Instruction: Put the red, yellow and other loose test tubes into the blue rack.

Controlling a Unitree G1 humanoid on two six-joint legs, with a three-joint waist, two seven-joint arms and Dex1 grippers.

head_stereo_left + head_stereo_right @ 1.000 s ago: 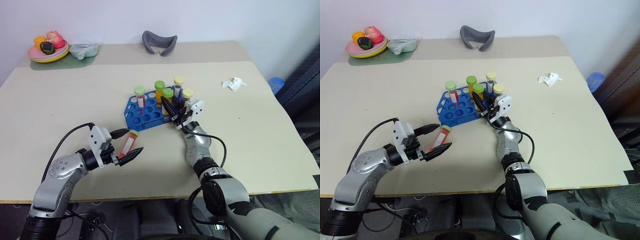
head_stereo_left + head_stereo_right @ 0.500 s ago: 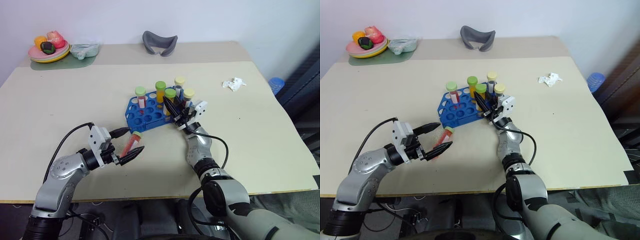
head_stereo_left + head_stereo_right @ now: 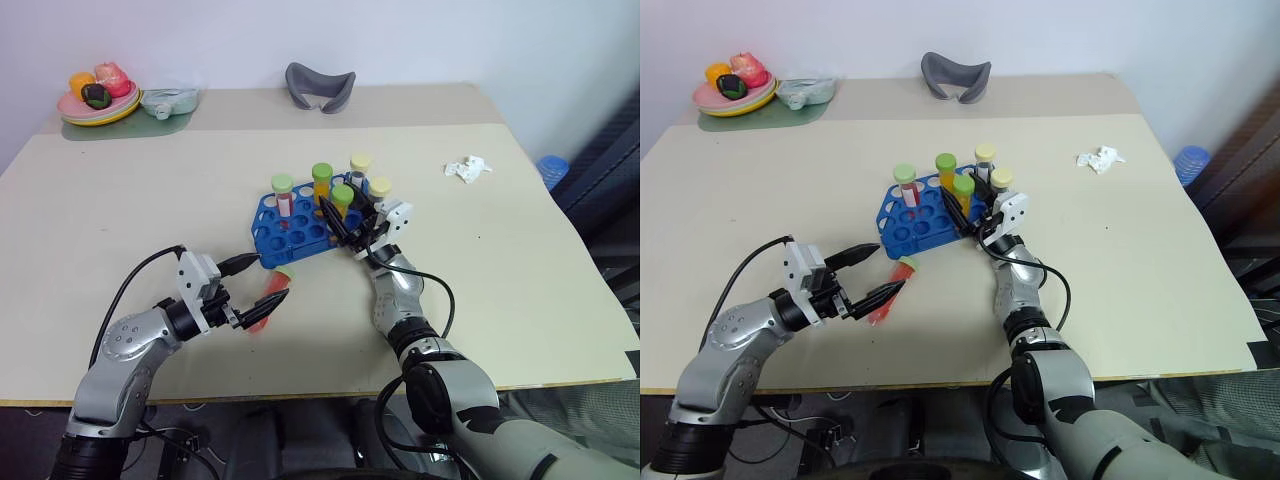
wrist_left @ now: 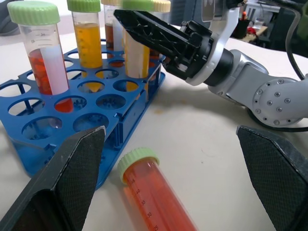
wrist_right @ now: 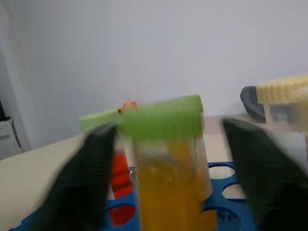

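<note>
A red tube [image 3: 268, 300] with a green cap lies flat on the table [image 3: 120, 220]. It sits between the two spread fingers of the left claw [image 3: 262, 284], and neither finger grips it. Its cap points toward the blue rack [image 3: 285, 232], which is just beside it at about 1 o'clock. In the left wrist view the tube [image 4: 151, 190] rests on the table in the gap between the black fingers [image 4: 62, 178], with its cap near the rack's [image 4: 57, 120] front edge.

The rack holds five tubes standing up. One has red stuff inside [image 3: 283, 194], one has orange stuff [image 3: 321, 184], and two have pale yellow caps [image 3: 359, 168].

The right claw [image 3: 348, 222] is at the rack's 3 o'clock side. Its fingers are spread apart on each side of a green-capped tube [image 3: 342, 203] that stands in the rack. In the right wrist view this tube [image 5: 166, 168] stands between the two blurry fingers with space on both sides, so the claw has let go.

Far off at 11 o'clock is a plate of toy food [image 3: 97, 98]. A grey thing [image 3: 319, 86] lies at 12 o'clock, and a small white scrap [image 3: 467, 168] at 2 o'clock.
</note>
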